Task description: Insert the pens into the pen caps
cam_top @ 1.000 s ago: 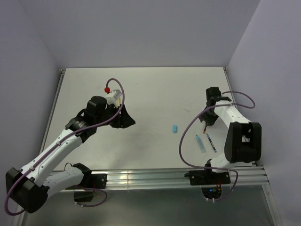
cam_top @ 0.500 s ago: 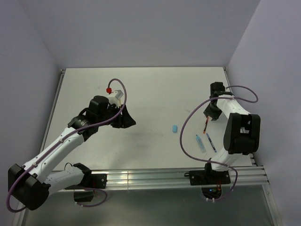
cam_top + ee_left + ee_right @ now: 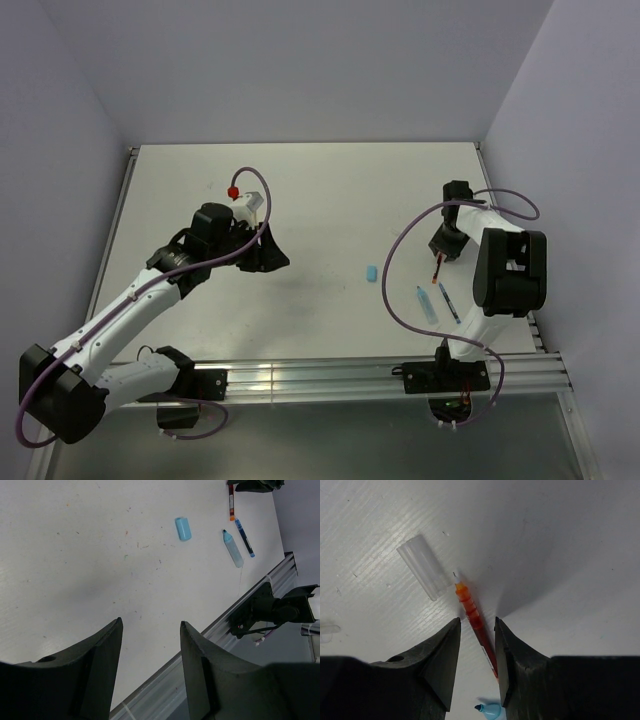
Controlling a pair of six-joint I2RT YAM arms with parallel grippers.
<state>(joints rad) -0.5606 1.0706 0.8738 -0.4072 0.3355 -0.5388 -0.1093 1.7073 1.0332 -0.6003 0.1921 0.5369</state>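
A red pen lies on the white table with its tip pointing away, and my right gripper stands open astride it, a finger on each side. A clear pen cap lies just beyond the tip, to the left. Seen from above, the right gripper is over the red pen. Beside it lie a light blue marker and a dark blue pen. A light blue cap lies alone mid-table. My left gripper hangs open and empty to the left.
An aluminium rail runs along the near table edge. Pale walls close the table in at the back and on both sides. The left wrist view shows the light blue cap, the marker and the dark blue pen far ahead.
The right gripper's jaws have narrowed around the red pen, and its arm has swung slightly over it. The left arm has barely moved.
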